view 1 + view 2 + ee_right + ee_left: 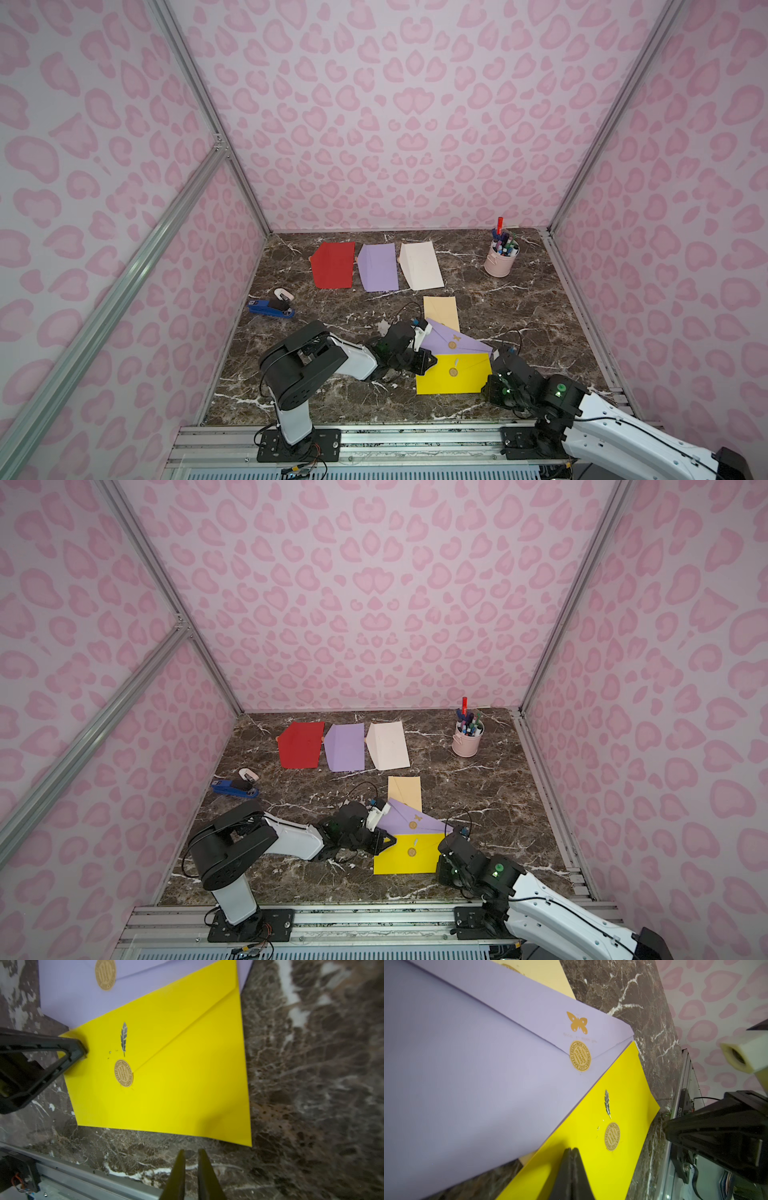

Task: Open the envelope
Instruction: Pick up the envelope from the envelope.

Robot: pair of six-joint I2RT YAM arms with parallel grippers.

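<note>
**Worktop** (332, 395): dark marble, white veins.

**Yellow envelope** (440, 382): lies flat near the front edge, right of the middle. The flap is down and held by a round gold seal (124, 1073), with a silver feather sticker (124, 1039) just beside the seal.

**Purple envelope** (440, 336): sits directly behind the yellow one, askew, and their edges overlap. The yellow one lies on top. It is sealed with a like sticker and carries a gold butterfly (577, 1022).

**Cream envelope** (441, 309): lies further back, partly under the purple one.

**Rear row, flaps open:**
- red envelope (333, 266)
- lilac envelope (378, 268)
- white envelope (420, 266)

**Pink bucket** (500, 264): holds markers and stands upright near the rear right corner.

**Blue stapler** (270, 309) and **small white item** (284, 294): lie close together by the left edge.

**Left gripper** (572, 1150): the fingers are pressed together with nothing between them. The tips rest on the yellow envelope near its left end.

**Right gripper** (191, 1152): the fingers stand slightly apart and hold nothing. It is over bare marble just off the yellow envelope's front edge, near its right corner, and does not touch the paper.
</note>
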